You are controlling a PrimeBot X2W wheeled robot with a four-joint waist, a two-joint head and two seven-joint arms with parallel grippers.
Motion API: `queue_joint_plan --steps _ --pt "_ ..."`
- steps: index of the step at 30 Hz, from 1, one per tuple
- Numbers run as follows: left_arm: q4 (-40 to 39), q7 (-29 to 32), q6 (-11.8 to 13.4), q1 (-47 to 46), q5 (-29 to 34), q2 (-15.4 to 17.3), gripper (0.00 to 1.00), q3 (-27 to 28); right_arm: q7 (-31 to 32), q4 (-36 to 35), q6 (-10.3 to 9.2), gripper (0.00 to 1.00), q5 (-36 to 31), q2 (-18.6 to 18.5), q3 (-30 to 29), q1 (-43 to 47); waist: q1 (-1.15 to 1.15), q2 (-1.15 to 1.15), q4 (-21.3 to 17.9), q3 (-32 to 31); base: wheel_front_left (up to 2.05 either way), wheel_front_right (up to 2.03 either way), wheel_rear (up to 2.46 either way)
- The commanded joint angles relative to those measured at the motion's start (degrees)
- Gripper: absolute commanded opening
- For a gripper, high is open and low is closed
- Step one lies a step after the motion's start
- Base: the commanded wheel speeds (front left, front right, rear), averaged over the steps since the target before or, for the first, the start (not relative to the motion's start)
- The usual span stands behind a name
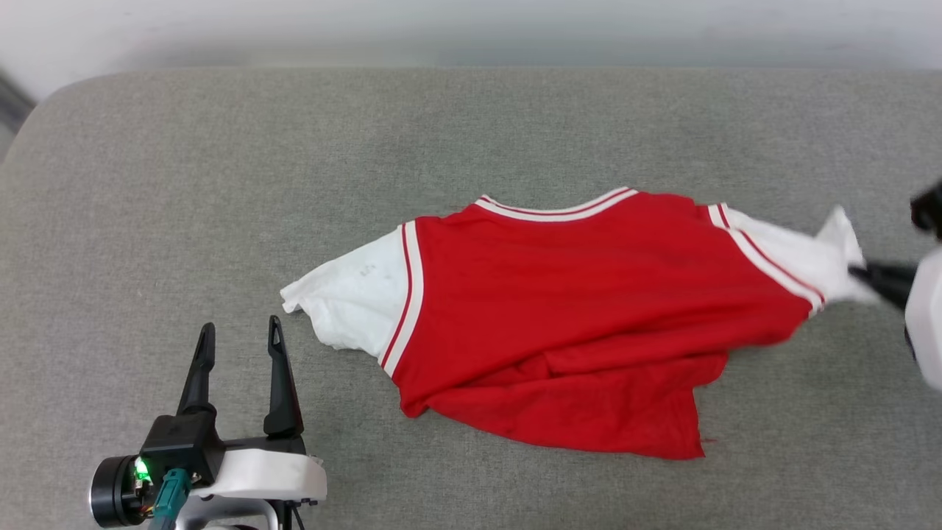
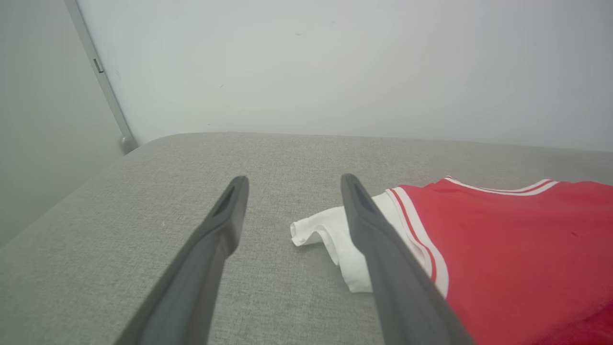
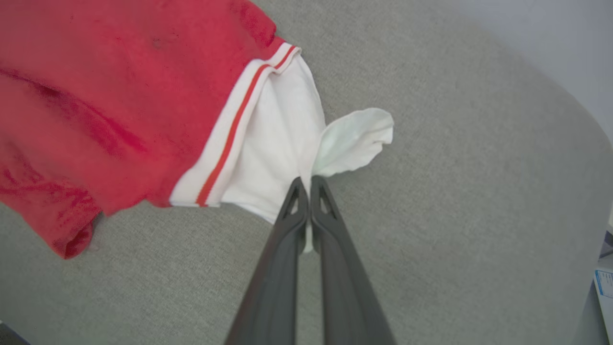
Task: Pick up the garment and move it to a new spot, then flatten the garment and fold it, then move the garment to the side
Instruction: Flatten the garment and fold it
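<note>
- The garment (image 1: 574,309) lies in the middle of the frame on the gray cloth surface (image 1: 221,184), with its bottom edge bunched up.
- The right hand (image 3: 307,181), at the right edge, is pressed together and pinches one white sleeve (image 3: 278,158).
- The left hand (image 1: 241,325), at the lower left, is spread wide near the other sleeve (image 1: 353,298) and holds nothing.

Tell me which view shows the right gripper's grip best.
Right wrist view: the right gripper is shut on the garment's white sleeve, close up. Head view catches this at its edge; left wrist view shows the other sleeve.
</note>
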Motion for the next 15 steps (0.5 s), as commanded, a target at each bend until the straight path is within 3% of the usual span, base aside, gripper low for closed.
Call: queue_joint_plan --steps 1,4,11,12,14,15 --pt "0.02 -0.15 -0.2 0.69 0.32 0.0 1.0 0.14 -0.89 -0.02 -0.06 0.0 0.49 -0.53 -0.84 3.27 0.0 0.0 -0.35 -0.36 0.0 0.0 0.0" --pt "0.28 -0.15 -0.43 1.04 0.38 -0.14 1.0 0.31 -2.98 1.69 -0.06 0.0 1.79 0.26 -3.0 11.18 0.0 0.0 -0.58 -0.62 0.0 0.0 0.0" --pt "1.48 -0.15 -1.02 1.39 0.73 -0.31 1.0 0.58 -6.88 9.17 -0.08 0.0 4.48 6.95 -7.67 26.27 0.0 0.0 -0.73 -1.69 0.0 0.0 0.0" --pt "1.76 -0.15 -1.07 1.51 0.8 -0.27 1.0 0.72 -7.49 10.07 -0.07 0.13 4.81 7.84 -8.64 27.58 0.0 0.0 -0.81 -1.98 0.0 0.0 0.0" --pt "2.16 -0.15 -1.38 1.68 0.84 0.13 1.0 1.15 -9.81 11.29 -0.08 1.0 3.99 9.02 -11.21 28.64 0.0 0.0 -1.14 -2.65 0.0 0.0 0.0" --pt "2.45 -0.15 -1.41 1.77 0.96 0.36 1.0 1.37 -11.2 11.48 -0.08 1.0 3.35 9.38 -12.63 28.96 0.0 0.0 -1.33 -3.08 0.0 0.0 0.0"
